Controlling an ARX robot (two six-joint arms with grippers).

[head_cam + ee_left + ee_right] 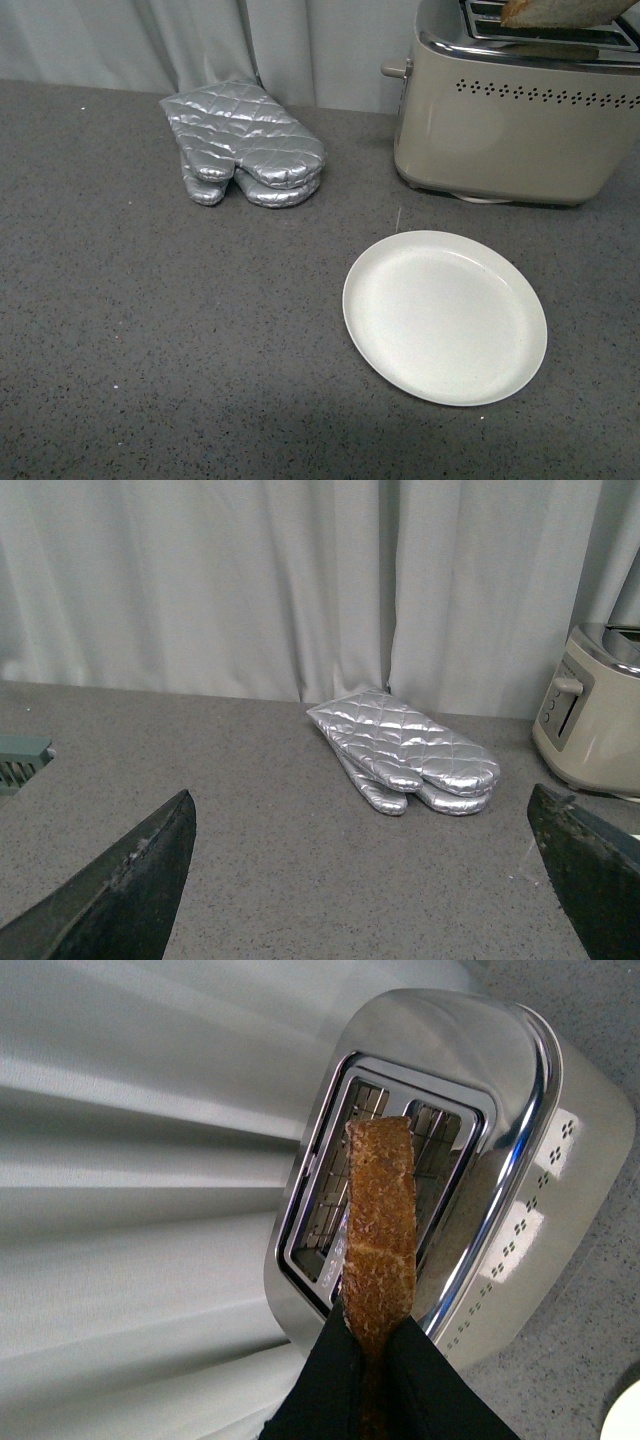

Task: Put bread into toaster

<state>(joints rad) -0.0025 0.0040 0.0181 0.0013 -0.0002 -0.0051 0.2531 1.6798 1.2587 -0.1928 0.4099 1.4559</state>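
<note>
The beige-grey toaster [510,130] with a chrome top stands at the back right of the grey counter. The bread [560,10] shows at the top edge of the front view, just above the toaster's slots. In the right wrist view my right gripper [375,1345] is shut on the bread [380,1230], seen crust-edge on, held over the toaster [500,1200] between its two long slots. My left gripper [370,880] is open and empty, low over the counter, its dark fingers [130,890] wide apart. The toaster's lever side shows in the left wrist view [590,730].
A white plate [445,316], empty, lies in front of the toaster. A pair of silver quilted oven mitts [245,145] lies at the back centre, also in the left wrist view [410,750]. A grey curtain hangs behind the counter.
</note>
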